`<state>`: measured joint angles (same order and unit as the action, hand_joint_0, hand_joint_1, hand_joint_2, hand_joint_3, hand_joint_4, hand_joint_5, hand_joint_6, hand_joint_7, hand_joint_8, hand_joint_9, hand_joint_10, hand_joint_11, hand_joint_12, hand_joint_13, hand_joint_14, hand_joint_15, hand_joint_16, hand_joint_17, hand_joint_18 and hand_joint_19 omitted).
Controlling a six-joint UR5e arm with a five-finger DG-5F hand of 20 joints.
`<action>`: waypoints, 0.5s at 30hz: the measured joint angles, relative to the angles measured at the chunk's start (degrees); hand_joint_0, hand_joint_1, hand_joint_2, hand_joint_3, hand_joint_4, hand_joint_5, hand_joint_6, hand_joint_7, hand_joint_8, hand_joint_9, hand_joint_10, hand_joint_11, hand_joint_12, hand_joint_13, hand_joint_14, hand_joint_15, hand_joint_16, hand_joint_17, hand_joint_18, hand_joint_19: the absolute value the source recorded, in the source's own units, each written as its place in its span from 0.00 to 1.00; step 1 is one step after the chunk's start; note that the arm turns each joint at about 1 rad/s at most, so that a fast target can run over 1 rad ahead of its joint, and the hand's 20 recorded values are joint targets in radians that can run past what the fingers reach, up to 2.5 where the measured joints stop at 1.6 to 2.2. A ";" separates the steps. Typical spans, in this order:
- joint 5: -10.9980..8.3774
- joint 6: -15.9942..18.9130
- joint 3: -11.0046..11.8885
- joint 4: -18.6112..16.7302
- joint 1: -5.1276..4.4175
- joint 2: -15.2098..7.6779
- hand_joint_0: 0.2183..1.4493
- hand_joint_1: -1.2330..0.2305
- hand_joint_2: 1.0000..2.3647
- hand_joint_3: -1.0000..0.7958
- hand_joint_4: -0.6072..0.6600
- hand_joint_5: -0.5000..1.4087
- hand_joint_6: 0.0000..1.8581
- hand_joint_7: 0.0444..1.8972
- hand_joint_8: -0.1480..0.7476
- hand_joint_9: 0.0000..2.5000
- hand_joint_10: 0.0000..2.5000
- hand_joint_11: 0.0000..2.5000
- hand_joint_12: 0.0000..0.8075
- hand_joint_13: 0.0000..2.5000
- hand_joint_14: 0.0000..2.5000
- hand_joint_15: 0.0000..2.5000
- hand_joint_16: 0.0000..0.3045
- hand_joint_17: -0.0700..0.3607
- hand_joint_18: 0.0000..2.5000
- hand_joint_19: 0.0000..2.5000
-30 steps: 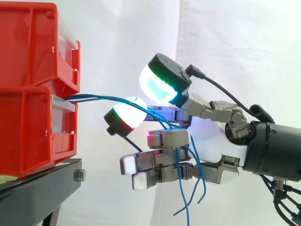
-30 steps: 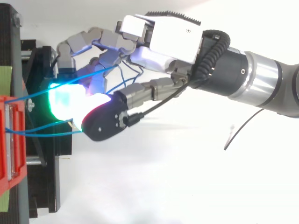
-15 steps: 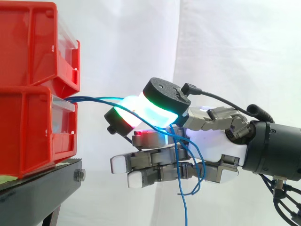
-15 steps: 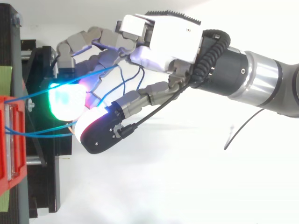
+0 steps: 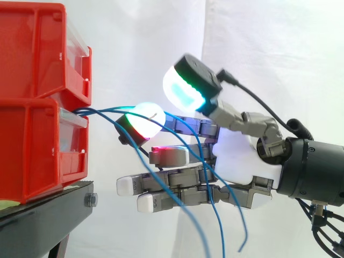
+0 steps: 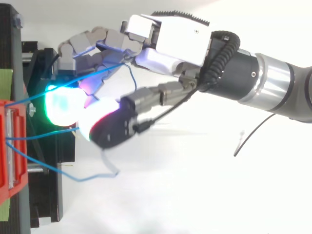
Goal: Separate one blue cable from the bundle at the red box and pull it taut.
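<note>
Several thin blue cables (image 5: pixel 107 111) come out between the two stacked red bins (image 5: pixel 37 59) and run right to my hand (image 5: pixel 236 161). They pass over and between the straight fingers (image 5: pixel 172 157), then hang slack below the palm. The thumb pad (image 5: pixel 185 91) glows cyan and stands raised, apart from the green-and-red fingertip (image 5: pixel 142 121) under it. Nothing is pinched. From above, the hand (image 6: pixel 170 36) reaches left toward the red bin (image 6: pixel 12 146), and one blue cable (image 6: pixel 73 176) sags in a loose loop beside the thumb.
The bins rest on a black stand (image 5: pixel 48 215), also seen from above (image 6: pixel 46 195). A thin black stray wire (image 6: pixel 253 131) lies on the white surface under the forearm. A white curtain hangs behind.
The thumb has lifted off the fingertip it was pressed against. The cables it held have dropped slack, and one has swung out into a loose loop. The fingers have straightened.
</note>
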<state>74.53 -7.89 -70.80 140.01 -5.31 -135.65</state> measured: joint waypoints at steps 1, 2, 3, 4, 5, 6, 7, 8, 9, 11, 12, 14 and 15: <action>0.00 0.00 -0.01 0.00 0.01 -0.01 0.27 0.60 0.00 0.28 0.39 0.20 0.35 0.64 0.36 0.46 0.00 0.81 0.46 0.23 0.01 0.28 0.17 0.44 0.16 0.27; 0.00 0.00 -0.01 0.00 0.01 -0.01 0.30 0.61 0.00 0.28 0.39 0.21 0.34 0.65 0.35 0.47 0.00 0.81 0.46 0.23 0.01 0.28 0.17 0.43 0.16 0.28; 0.00 0.00 0.00 0.00 0.02 -0.01 0.30 0.61 0.00 0.28 0.40 0.21 0.34 0.65 0.35 0.47 0.00 0.82 0.46 0.24 0.01 0.29 0.17 0.43 0.16 0.28; 0.00 -0.01 0.01 0.00 0.02 -0.02 0.31 0.59 0.00 0.28 0.40 0.21 0.34 0.65 0.35 0.48 0.00 0.82 0.46 0.24 0.01 0.29 0.17 0.43 0.17 0.28; 0.00 -0.02 0.02 0.00 0.02 -0.03 0.32 0.57 0.00 0.28 0.40 0.21 0.35 0.65 0.35 0.48 0.00 0.82 0.45 0.25 0.01 0.29 0.17 0.43 0.17 0.28; 0.00 -0.04 0.02 0.00 0.02 -0.02 0.33 0.55 0.00 0.28 0.40 0.21 0.35 0.65 0.36 0.48 0.00 0.82 0.45 0.25 0.01 0.30 0.17 0.43 0.17 0.28; 0.00 -0.06 0.03 0.00 0.02 -0.02 0.33 0.53 0.00 0.28 0.41 0.21 0.35 0.65 0.36 0.48 0.00 0.82 0.45 0.25 0.01 0.30 0.17 0.43 0.18 0.29; 0.00 -0.07 0.03 0.00 0.02 -0.03 0.33 0.52 0.00 0.28 0.42 0.21 0.35 0.65 0.36 0.48 0.00 0.82 0.45 0.26 0.01 0.30 0.17 0.43 0.18 0.29; 0.00 -0.08 0.03 0.00 0.01 -0.03 0.33 0.51 0.00 0.28 0.43 0.20 0.35 0.65 0.37 0.49 0.00 0.83 0.46 0.26 0.01 0.31 0.17 0.43 0.19 0.29; 0.00 -0.08 0.03 0.00 0.01 -0.02 0.29 0.50 0.00 0.28 0.45 0.20 0.36 0.64 0.39 0.49 0.00 0.84 0.46 0.27 0.01 0.32 0.17 0.44 0.19 0.29; 0.00 -0.07 0.03 0.00 0.01 -0.02 0.27 0.51 0.00 0.28 0.45 0.20 0.36 0.63 0.40 0.48 0.00 0.84 0.48 0.28 0.01 0.32 0.18 0.44 0.20 0.29; 0.00 -0.07 0.03 0.00 0.01 -0.04 0.23 0.53 0.00 0.28 0.47 0.19 0.36 0.61 0.44 0.47 0.00 0.84 0.50 0.28 0.01 0.32 0.19 0.47 0.21 0.29; 0.00 -0.07 0.03 0.00 0.01 -0.04 0.21 0.54 0.00 0.28 0.49 0.18 0.37 0.59 0.45 0.45 0.03 0.84 0.52 0.30 0.01 0.35 0.20 0.49 0.22 0.30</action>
<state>74.53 -7.96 -70.77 140.01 -5.30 -135.69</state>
